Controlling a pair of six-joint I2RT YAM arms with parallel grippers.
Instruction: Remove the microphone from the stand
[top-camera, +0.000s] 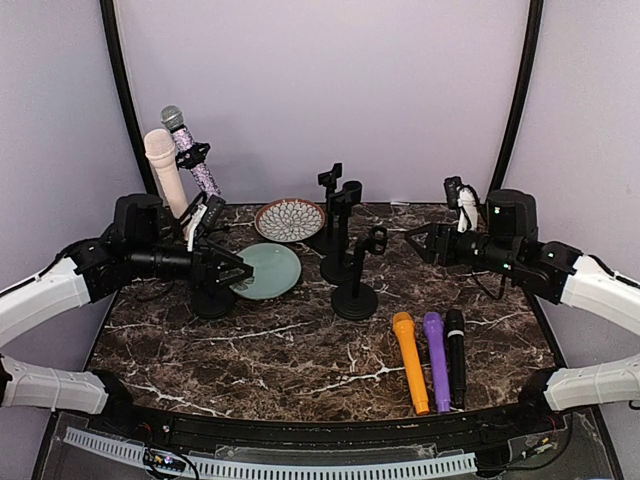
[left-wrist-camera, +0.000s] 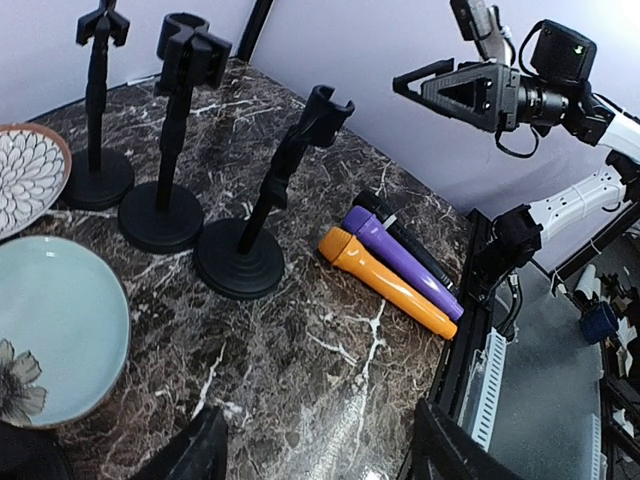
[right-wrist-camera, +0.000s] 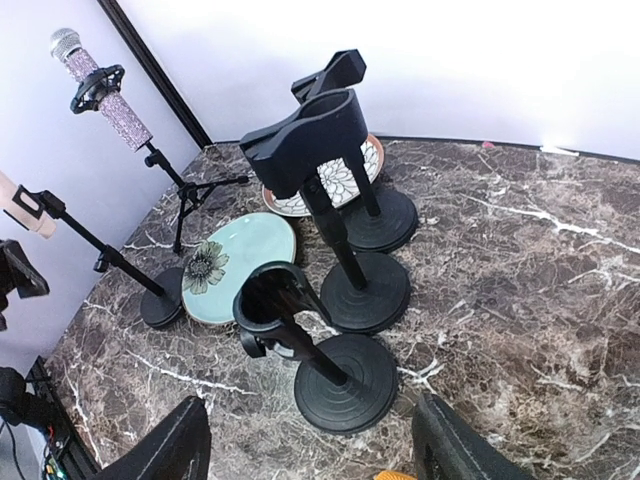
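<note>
Two microphones sit in stands at the back left. A cream microphone (top-camera: 164, 170) leans in a round-based stand (top-camera: 212, 300), and a glittery microphone (top-camera: 190, 150) is clipped in a tripod stand (right-wrist-camera: 185, 195). My left gripper (top-camera: 238, 272) hangs open just right of the cream microphone's stand, high over the teal plate, holding nothing; its fingers (left-wrist-camera: 195, 450) frame bare marble. My right gripper (top-camera: 414, 240) is open and empty at the right, beside the three empty stands (right-wrist-camera: 335, 380).
An orange microphone (top-camera: 410, 360), a purple one (top-camera: 436, 358) and a black one (top-camera: 456, 355) lie side by side at the front right. A teal plate (top-camera: 275, 270) and a patterned bowl (top-camera: 290, 218) sit left of the empty black stands (top-camera: 355, 285).
</note>
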